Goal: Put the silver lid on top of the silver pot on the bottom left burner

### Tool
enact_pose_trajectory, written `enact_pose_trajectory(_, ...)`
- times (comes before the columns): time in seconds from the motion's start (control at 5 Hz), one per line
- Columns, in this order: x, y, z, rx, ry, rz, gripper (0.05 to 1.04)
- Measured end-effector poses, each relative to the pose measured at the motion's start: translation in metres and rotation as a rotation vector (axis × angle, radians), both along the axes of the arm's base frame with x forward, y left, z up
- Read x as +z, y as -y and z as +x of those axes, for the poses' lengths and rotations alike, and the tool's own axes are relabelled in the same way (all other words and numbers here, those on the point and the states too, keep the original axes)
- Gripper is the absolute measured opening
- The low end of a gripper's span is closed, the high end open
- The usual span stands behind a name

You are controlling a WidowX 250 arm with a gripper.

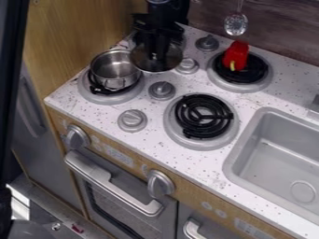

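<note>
The black gripper (157, 50) hangs near the top left of the stove, shut on the silver lid's top. Below it is the round lid (145, 63), dark in the middle with a shiny rim, just right of the pot and level with the pot's upper part in the view. The silver pot (114, 70) stands upright and uncovered on the bottom left burner (93, 97). Arm and gripper hide part of the lid and most of the burner behind it.
A red object with a yellow tip (236, 56) stands on the back right burner. The front right burner (202, 116), several grey knobs and the sink (228, 163) lie to the right. A slotted spoon (235, 24) hangs at the back wall.
</note>
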State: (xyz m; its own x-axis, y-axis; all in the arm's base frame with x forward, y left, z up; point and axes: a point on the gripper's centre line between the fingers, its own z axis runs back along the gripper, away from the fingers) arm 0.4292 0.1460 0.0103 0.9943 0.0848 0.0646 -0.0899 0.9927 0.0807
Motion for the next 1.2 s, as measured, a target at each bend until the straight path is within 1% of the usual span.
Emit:
enact_pose_trajectory(0.2, -0.002, -0.027, 0.001, 0.054, -0.008, 0.003, 0.269)
enact_pose_trajectory(0.4, -0.004, -0.047, -0.003, 0.101, -0.013, 0.000, 0.269)
enact_pose_trajectory(0.6, -0.005, -0.065, -0.012, 0.150, -0.019, 0.003, 0.269)
enact_pose_trajectory(0.8, -0.015, -0.078, -0.028, 0.192, -0.048, -0.005, 0.269)
enact_pose_trajectory(1.0, -0.017, -0.078, -0.037, 0.196, -0.057, -0.009, 0.269)
enact_pose_trajectory(1.2, -0.018, -0.071, -0.046, 0.195, -0.070, -0.026, 0.269)
